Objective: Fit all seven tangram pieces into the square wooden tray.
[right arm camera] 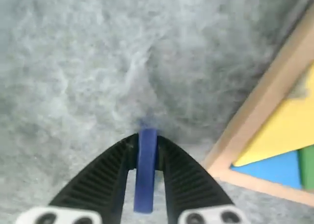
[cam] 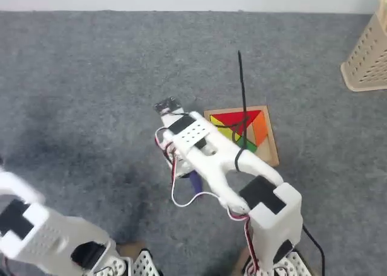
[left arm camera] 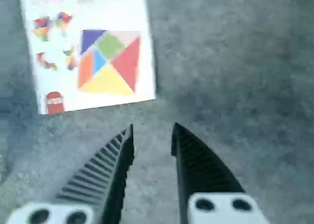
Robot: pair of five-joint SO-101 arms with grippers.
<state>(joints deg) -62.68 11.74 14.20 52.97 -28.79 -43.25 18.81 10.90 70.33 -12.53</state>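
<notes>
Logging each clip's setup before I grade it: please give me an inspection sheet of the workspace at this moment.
Surface: grey fuzzy cloth.
Job's things: square wooden tray with coloured pieces inside. One dark blue piece is outside it, held on edge in the right hand.
Clutter: printed card picturing a tangram square, lying on the cloth ahead of the left hand.
Hands: right hand shut on the dark blue piece, beside a tray corner. Left hand open, holding nothing, above the cloth.
Cables: black cable running across the tray in the high view. White and red wires along the right arm.
Surroundings: beige perforated object at the far edge.
</notes>
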